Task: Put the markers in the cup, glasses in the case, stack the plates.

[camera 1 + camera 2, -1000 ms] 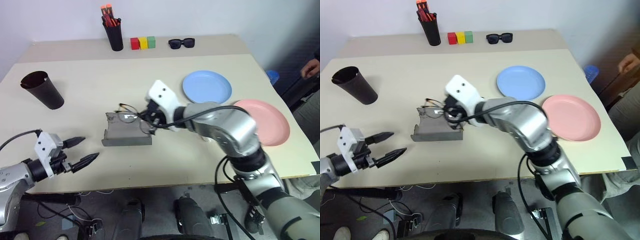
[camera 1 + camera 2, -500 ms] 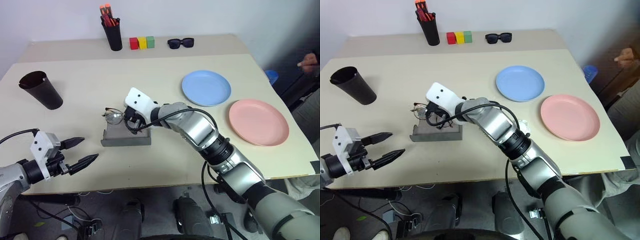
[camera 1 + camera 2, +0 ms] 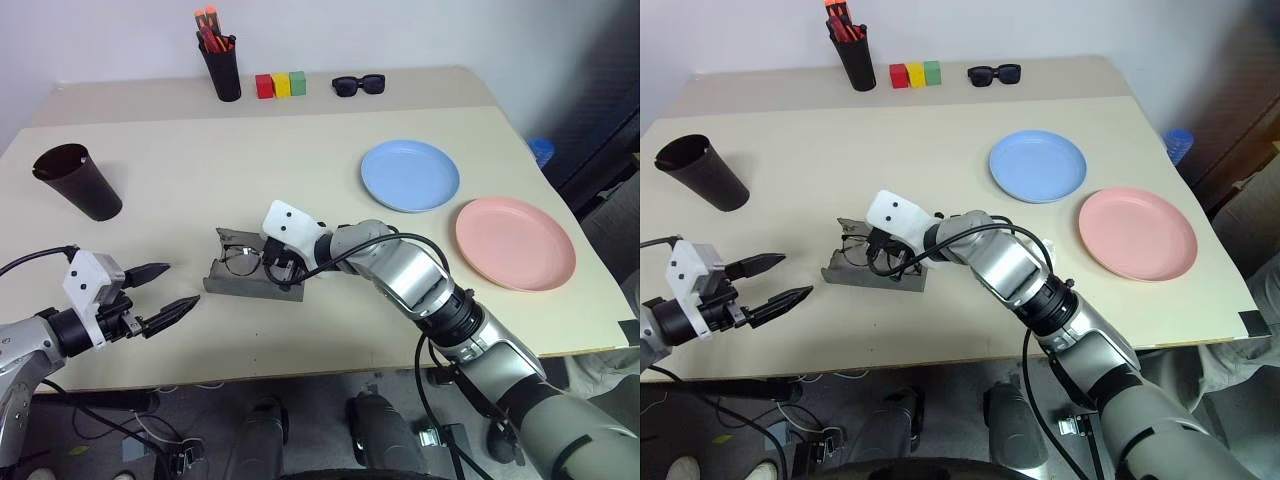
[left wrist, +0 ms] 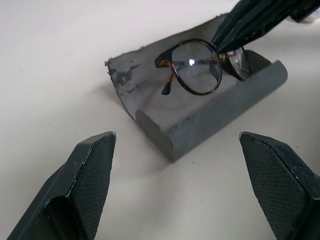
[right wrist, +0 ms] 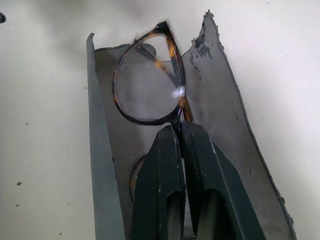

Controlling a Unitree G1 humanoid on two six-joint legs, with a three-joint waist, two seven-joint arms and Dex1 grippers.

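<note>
The glasses [image 3: 243, 262] lie inside the open grey case [image 3: 255, 286] in the middle of the table. My right gripper [image 3: 272, 262] reaches into the case and is shut on the glasses at the bridge [image 5: 179, 116]. My left gripper [image 3: 168, 291] hovers open near the table's front edge, left of the case and pointing at it, holding nothing. The black cup [image 3: 75, 182] stands at the far left. A blue plate [image 3: 410, 175] and a pink plate [image 3: 515, 243] lie side by side on the right. The markers are in the pen pot at the far edge.
A black pen pot [image 3: 224, 70] with red-orange markers, three coloured blocks [image 3: 279, 85] and black sunglasses [image 3: 359, 85] line the far edge of the table.
My right gripper has come down with the glasses from above the case's upper edge into the case. The left gripper has stayed open in about the same place.
</note>
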